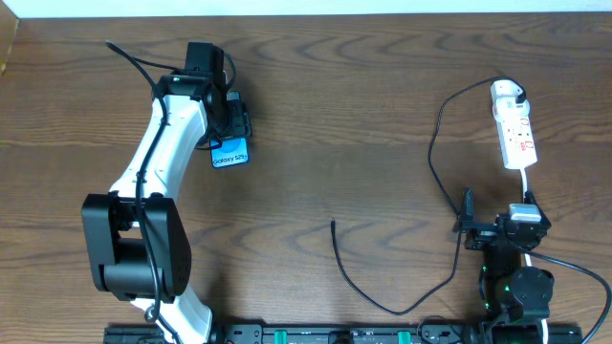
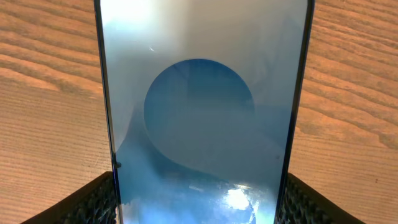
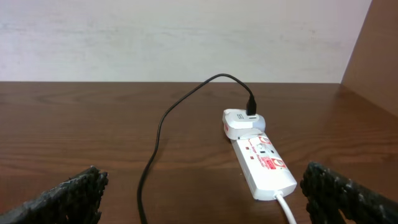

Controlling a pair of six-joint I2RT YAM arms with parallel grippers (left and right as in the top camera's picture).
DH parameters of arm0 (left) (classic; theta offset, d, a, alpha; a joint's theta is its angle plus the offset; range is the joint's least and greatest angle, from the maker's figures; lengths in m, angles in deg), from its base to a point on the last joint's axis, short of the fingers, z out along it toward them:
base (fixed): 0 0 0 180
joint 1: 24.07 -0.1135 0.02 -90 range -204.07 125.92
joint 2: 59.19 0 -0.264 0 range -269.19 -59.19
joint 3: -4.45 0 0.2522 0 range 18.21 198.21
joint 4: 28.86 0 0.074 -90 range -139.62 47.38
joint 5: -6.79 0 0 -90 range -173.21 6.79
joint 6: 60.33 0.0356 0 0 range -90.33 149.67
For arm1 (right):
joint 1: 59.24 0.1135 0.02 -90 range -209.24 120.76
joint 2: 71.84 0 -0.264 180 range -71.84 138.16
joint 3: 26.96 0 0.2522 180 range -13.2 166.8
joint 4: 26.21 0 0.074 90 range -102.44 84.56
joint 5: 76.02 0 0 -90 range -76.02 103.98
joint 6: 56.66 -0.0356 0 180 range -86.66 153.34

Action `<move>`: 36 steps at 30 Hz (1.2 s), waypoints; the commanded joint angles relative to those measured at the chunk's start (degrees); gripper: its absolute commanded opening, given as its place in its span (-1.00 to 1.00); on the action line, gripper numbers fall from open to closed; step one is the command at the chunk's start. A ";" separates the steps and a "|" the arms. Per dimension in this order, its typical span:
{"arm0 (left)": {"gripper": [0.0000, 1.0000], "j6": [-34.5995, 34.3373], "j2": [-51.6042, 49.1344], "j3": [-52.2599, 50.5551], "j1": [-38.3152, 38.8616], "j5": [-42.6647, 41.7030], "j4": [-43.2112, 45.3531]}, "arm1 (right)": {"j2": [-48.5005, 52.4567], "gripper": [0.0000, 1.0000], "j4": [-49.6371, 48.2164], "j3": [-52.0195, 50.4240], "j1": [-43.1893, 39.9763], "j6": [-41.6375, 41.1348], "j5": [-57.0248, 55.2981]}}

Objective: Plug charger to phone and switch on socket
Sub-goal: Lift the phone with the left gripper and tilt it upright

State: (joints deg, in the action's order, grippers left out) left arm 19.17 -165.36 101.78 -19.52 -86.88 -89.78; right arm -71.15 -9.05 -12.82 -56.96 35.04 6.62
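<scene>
Dark wood-grain tabletop [image 1: 316, 115], seen from above, with an arm at each near corner. Your left gripper [image 2: 196, 202] is clamped on the phone [image 1: 230, 153], its ribbed pads [image 2: 93, 199] pressing both long edges. The bright blue screen faces up in the left half of the tabletop, towards the far edge.

Your right gripper [image 3: 205, 190] hovers with its jaws spread wide and empty near the right near corner, facing the socket [image 1: 516, 134]. The socket lies along the right edge, towards the far corner.

The charger [image 1: 430, 153] has its white plug [image 3: 239, 122] seated in the far end of the socket. The thin black cable loops along the near edge, and its plug tip [image 1: 333, 224] lies free near the middle, well apart from both grippers.

The step in hand looks like picking up the phone. Take the cable just behind the tip so it cannot swivel. Hold the phone level and firm, port end clear of the pads. Which end carries the port cannot be told here. Line the tip up squarely before you push.
</scene>
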 commanded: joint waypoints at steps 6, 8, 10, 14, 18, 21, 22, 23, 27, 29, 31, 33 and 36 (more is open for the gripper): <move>-0.63 0.24 1.18 0.70 -0.09 -19.93 1.46 | -0.37 0.99 0.20 -0.07 0.72 -0.81 -0.46; -0.63 0.02 1.18 0.70 -0.09 -26.75 2.54 | -0.37 0.99 0.20 -0.07 0.72 -0.81 -0.44; -0.63 -1.55 1.18 0.70 -0.09 -31.50 3.69 | -0.37 0.99 0.20 -0.07 0.72 -0.81 -0.44; -0.70 -5.14 1.18 0.70 -0.09 -38.49 5.99 | -0.37 0.98 0.20 -0.07 0.72 -0.81 -0.44; -0.71 -7.54 1.18 0.70 -0.09 -47.08 8.92 | -0.37 0.98 0.17 -0.07 0.72 -0.81 -0.44; -0.74 -9.86 1.18 0.70 -0.09 -52.96 11.37 | -0.37 0.98 0.20 -0.07 0.72 -0.81 -0.46; -0.74 -10.47 1.18 0.70 -0.09 -54.40 12.11 | -0.37 0.98 0.20 -0.07 0.72 -0.81 -0.46; -0.74 -11.13 1.18 0.70 -0.09 -55.58 12.90 | -0.37 0.99 0.20 -0.07 0.72 -0.81 -0.44; -0.75 -13.64 1.18 0.70 -0.09 -58.49 14.82 | -0.37 0.98 0.20 -0.07 0.72 -0.81 -0.44; -0.74 -15.30 1.18 0.70 -0.09 -60.41 15.69 | -0.37 0.99 0.17 -0.07 0.72 -0.81 -0.46; -0.76 -17.31 1.18 0.70 -0.09 -62.23 16.74 | -0.37 0.98 0.20 -0.07 0.72 -0.81 -0.46; -0.77 -19.34 1.18 0.70 -0.09 -63.76 17.97 | -0.37 0.99 0.20 -0.07 0.72 -0.81 -0.44; -0.81 -22.53 1.18 0.70 -0.09 -64.81 19.82 | -0.37 0.99 0.20 -0.07 0.72 -0.81 -0.44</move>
State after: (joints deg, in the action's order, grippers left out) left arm 0.98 -165.36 101.76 -19.50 -146.41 -71.18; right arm -71.15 -9.05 -12.82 -56.96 35.04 6.64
